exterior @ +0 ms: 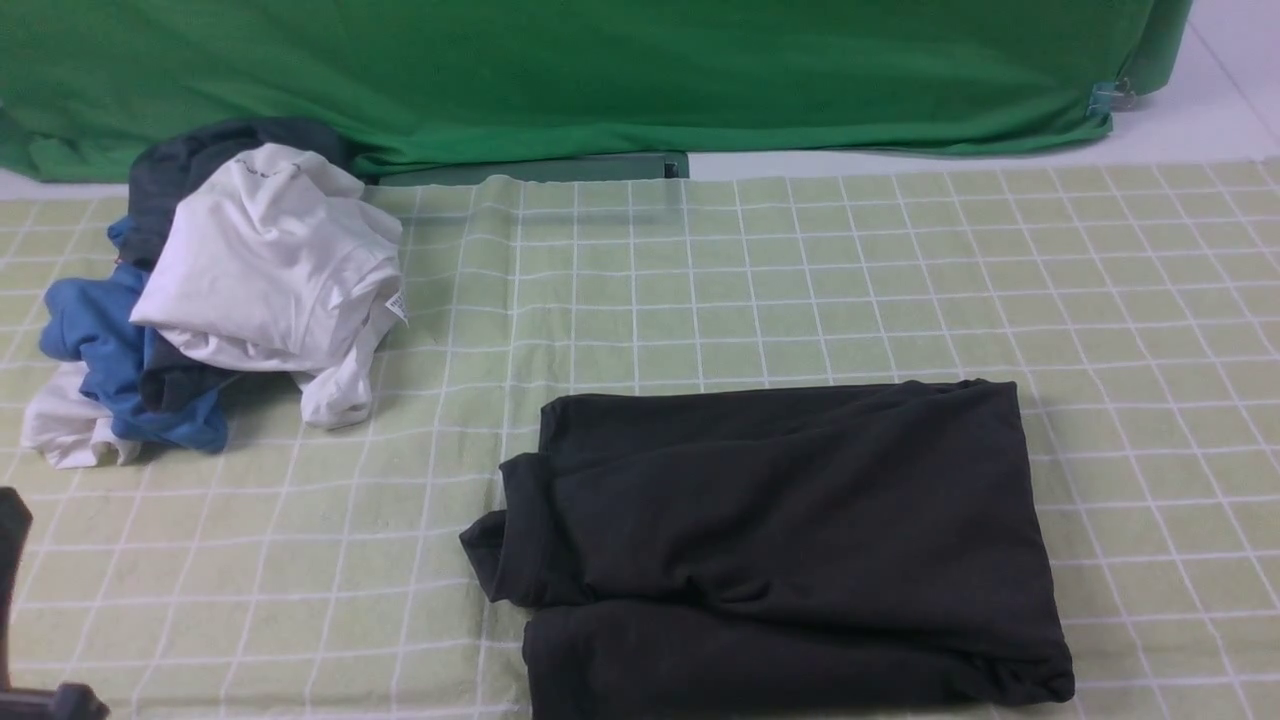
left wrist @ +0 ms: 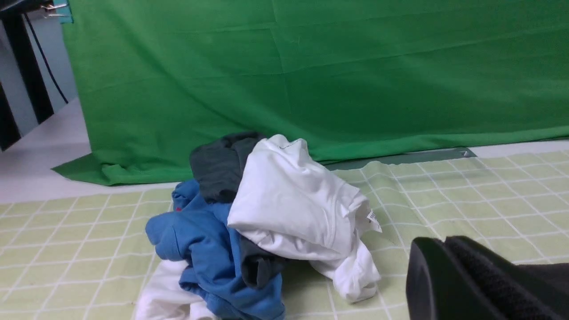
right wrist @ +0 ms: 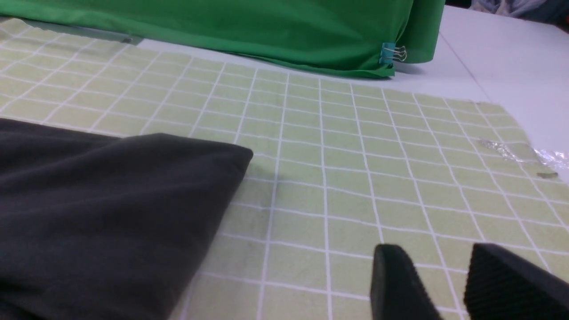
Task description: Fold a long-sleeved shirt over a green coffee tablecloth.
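Observation:
The long-sleeved shirt [exterior: 780, 540] lies folded into a black, roughly rectangular bundle on the green coffee tablecloth [exterior: 800, 280], at the front right of centre. No white print shows on it. Its corner also appears in the right wrist view, shirt [right wrist: 98, 204]. My right gripper [right wrist: 435, 253] hovers over bare tablecloth [right wrist: 320, 178] to the shirt's right, open with nothing between its fingers. My left gripper [left wrist: 444, 249] is shut with its fingers pressed together and empty, high over the cloth near the clothes pile. Only a dark piece of the left arm [exterior: 12, 560] shows in the front view.
A pile of clothes sits at the back left: a white garment [exterior: 270, 270], a blue garment [exterior: 100, 340] and a dark grey one [exterior: 190, 160]. A plain deep-green backdrop [exterior: 600, 70] hangs behind, clipped at its right corner [exterior: 1105, 97]. Crumpled clear plastic [right wrist: 524, 151] lies at the tablecloth's right edge.

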Robot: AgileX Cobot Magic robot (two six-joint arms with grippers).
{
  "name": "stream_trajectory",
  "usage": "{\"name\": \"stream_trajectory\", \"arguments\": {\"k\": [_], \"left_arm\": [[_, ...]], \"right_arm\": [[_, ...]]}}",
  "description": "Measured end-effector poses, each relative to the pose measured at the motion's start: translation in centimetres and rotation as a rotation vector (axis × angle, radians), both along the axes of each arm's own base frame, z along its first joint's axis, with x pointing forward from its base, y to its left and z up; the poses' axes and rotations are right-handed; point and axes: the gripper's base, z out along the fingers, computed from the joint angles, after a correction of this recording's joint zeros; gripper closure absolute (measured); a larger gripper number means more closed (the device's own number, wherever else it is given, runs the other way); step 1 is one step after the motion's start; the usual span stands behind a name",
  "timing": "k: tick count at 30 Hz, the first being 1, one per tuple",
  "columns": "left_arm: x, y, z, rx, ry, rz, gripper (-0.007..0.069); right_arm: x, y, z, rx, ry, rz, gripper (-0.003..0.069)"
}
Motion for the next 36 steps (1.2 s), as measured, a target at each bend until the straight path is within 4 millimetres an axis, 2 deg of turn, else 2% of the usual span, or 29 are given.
{"name": "stream_trajectory", "arguments": {"k": [3,10,36], "left_arm": [[-0.3,0.0,-2.3,-0.027,-0.005,0.003,0.0610],[-0.4,0.0,-3.5,-0.009,0.094,0.007,0.0610],[-0.5,0.0,-3.6,-0.012,0.108,-0.001,0.0610]], "right_arm": [[0.0,0.0,0.0,0.001,0.000,0.000,0.0418],[0.0,0.0,0.0,0.003,0.000,-0.001,0.0418],[0.0,0.0,0.0,0.003,0.000,-0.001,0.0417]]}}
